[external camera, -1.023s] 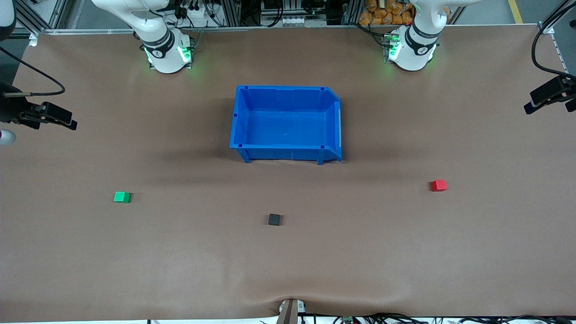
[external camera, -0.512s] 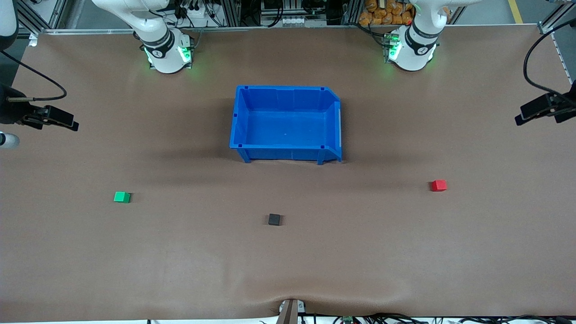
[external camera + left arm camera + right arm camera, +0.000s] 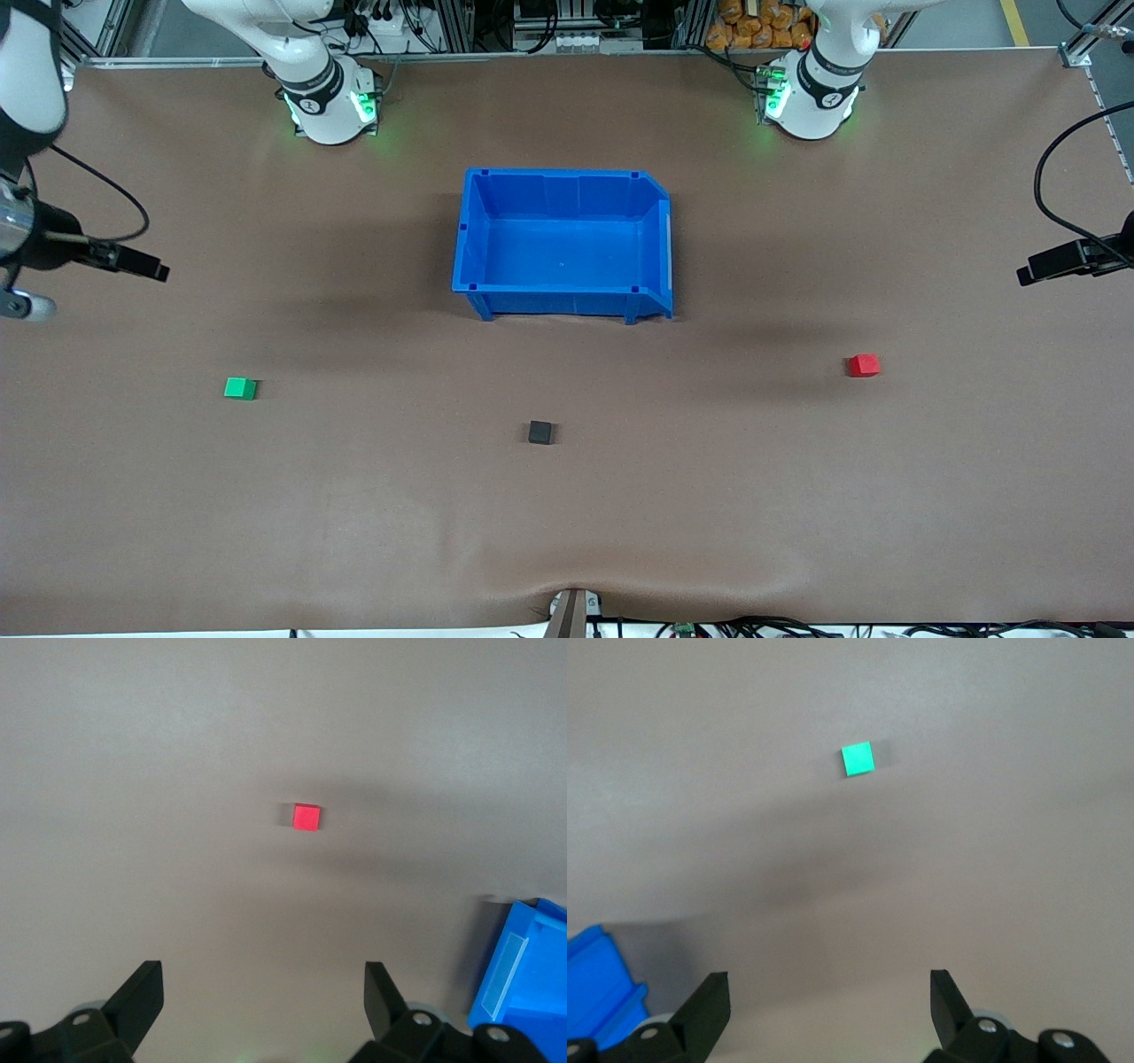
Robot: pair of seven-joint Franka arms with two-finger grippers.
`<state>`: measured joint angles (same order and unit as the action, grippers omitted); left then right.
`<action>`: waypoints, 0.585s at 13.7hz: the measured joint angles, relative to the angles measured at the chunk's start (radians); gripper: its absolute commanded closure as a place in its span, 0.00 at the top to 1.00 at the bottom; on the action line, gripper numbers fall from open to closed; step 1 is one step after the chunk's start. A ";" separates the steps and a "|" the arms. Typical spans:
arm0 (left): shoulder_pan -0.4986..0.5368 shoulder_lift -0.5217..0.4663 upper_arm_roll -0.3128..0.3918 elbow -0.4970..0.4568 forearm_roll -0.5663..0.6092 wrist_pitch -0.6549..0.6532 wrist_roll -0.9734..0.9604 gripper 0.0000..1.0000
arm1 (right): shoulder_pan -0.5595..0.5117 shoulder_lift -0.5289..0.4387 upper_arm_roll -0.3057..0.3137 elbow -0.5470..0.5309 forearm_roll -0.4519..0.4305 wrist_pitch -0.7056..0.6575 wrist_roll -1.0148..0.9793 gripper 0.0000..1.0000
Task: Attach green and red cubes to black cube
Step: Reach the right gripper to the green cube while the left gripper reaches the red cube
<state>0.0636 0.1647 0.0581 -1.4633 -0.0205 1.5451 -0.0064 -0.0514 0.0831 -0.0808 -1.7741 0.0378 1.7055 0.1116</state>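
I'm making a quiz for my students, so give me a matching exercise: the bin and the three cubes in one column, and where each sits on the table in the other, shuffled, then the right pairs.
Things:
1. blue bin
2. green cube
3. red cube
4. black cube

Places:
A. toward the left arm's end of the table
B. nearest the front camera, mid-table
C. between the two arm bases, farthest from the front camera
D. toward the right arm's end of the table

Pairs: 1-C, 2-D, 3-A, 4-B
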 measured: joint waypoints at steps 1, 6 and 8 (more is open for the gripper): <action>-0.001 0.000 0.000 0.001 0.000 0.001 0.000 1.00 | -0.008 0.027 0.000 -0.012 0.000 0.038 0.000 1.00; 0.000 0.062 0.000 0.001 0.000 0.013 -0.003 1.00 | -0.009 0.174 0.008 -0.021 -0.015 0.218 -0.069 1.00; 0.005 0.092 0.000 0.002 0.000 0.019 -0.011 1.00 | -0.003 0.202 0.011 -0.021 -0.019 0.255 -0.144 1.00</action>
<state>0.0686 0.2562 0.0581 -1.4617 -0.0206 1.5638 -0.0174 -0.0547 0.2854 -0.0701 -1.7950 0.0190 1.9607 -0.0327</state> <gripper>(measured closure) 0.000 0.000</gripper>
